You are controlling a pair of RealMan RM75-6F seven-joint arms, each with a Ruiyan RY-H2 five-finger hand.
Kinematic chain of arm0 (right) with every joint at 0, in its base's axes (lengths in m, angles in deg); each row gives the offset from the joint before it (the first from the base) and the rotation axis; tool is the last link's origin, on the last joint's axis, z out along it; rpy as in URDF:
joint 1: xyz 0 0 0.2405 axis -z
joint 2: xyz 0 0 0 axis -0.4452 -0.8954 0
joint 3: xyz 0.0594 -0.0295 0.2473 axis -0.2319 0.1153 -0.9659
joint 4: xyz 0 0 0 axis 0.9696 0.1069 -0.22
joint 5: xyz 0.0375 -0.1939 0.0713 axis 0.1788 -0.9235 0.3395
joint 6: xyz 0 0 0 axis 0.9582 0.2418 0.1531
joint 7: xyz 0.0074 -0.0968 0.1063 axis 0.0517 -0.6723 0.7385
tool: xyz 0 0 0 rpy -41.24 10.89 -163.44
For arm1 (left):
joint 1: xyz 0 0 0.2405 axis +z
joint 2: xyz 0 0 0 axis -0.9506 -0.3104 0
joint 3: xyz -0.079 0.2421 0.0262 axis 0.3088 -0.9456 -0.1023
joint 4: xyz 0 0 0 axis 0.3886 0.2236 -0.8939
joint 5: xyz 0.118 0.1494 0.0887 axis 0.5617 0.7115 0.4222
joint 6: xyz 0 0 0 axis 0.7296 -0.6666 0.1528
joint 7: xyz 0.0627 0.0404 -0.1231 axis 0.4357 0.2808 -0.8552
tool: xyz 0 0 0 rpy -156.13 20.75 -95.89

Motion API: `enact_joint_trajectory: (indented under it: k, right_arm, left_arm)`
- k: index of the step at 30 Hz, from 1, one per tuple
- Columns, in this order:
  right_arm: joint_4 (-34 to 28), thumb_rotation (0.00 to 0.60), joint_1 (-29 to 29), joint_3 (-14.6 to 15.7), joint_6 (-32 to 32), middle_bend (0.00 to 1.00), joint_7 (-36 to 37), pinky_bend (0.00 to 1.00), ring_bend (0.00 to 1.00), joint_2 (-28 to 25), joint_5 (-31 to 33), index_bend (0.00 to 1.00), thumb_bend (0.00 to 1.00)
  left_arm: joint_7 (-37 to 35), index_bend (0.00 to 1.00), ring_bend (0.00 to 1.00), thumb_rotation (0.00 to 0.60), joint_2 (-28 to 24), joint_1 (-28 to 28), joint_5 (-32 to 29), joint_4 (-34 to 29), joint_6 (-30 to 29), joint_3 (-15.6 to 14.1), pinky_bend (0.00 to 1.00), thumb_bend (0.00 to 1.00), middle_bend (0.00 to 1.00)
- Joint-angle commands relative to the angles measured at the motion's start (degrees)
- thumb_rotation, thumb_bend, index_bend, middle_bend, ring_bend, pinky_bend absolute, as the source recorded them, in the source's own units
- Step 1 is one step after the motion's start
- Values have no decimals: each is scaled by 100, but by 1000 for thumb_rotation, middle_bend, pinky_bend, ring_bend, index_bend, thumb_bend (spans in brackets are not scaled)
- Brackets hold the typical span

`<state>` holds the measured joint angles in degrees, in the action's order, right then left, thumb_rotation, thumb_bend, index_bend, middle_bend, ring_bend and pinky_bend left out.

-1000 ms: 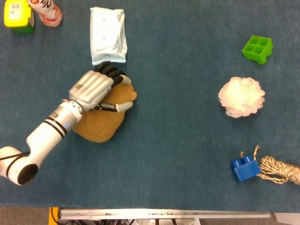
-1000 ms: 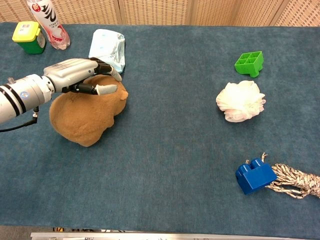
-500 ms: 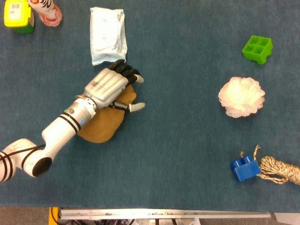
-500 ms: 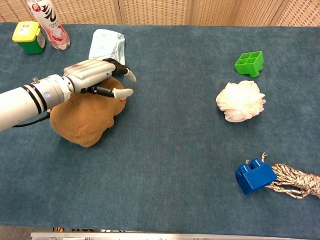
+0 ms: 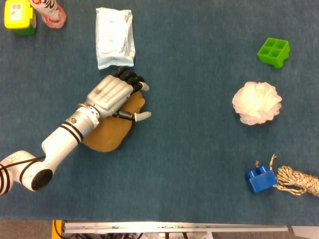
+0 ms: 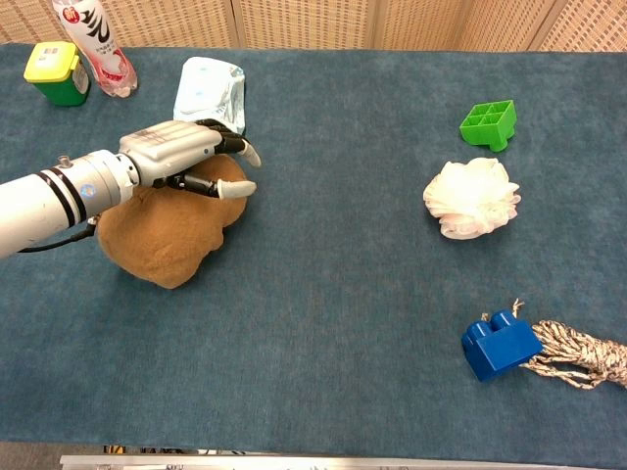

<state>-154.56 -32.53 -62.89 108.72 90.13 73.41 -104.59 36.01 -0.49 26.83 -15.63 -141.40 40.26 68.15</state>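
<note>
A brown soft toy (image 5: 107,137) lies on the blue table cloth at the left; the chest view shows the brown soft toy (image 6: 167,240) as a rounded lump. My left hand (image 5: 112,94) is over its far right end, fingers spread past the edge and thumb sticking out to the right. In the chest view the left hand (image 6: 181,157) lies over the top of the toy without gripping it; whether it touches I cannot tell. Just beyond the fingertips lies a white pack of wipes (image 5: 115,37). My right hand appears in neither view.
A bottle (image 5: 48,12) and a yellow-lidded green container (image 5: 19,17) stand at the far left corner. On the right are a green block (image 5: 273,52), a white mesh puff (image 5: 256,103), a blue brick (image 5: 260,179) and a coil of rope (image 5: 296,180).
My left hand let go of the brown toy, opened and reached forward to the right, then drew back a little. The toy has stayed in place.
</note>
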Motion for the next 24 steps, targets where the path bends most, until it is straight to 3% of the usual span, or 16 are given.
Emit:
enact_joint_trajectory:
  k: [1,10,24]
  right_arm:
    - [-4,600,1,2,-1,344,-11,234,241,4,-3,371,98]
    - [-40,600,17,-3,10,344,-44,234,241,-8,14,371,98]
    - [-2,600,46,9,49,344,43,234,241,9,-38,372,98]
  left_arm:
    - [37,216,124,76,30,-17,-31,46,55,-30,0,130,182]
    - [505,231,129,74,63,-88,-208,169,140,-100,0,130,206]
    - [789,290,145,77,-471,78,-189,-617,-222,-160,0,130,272]
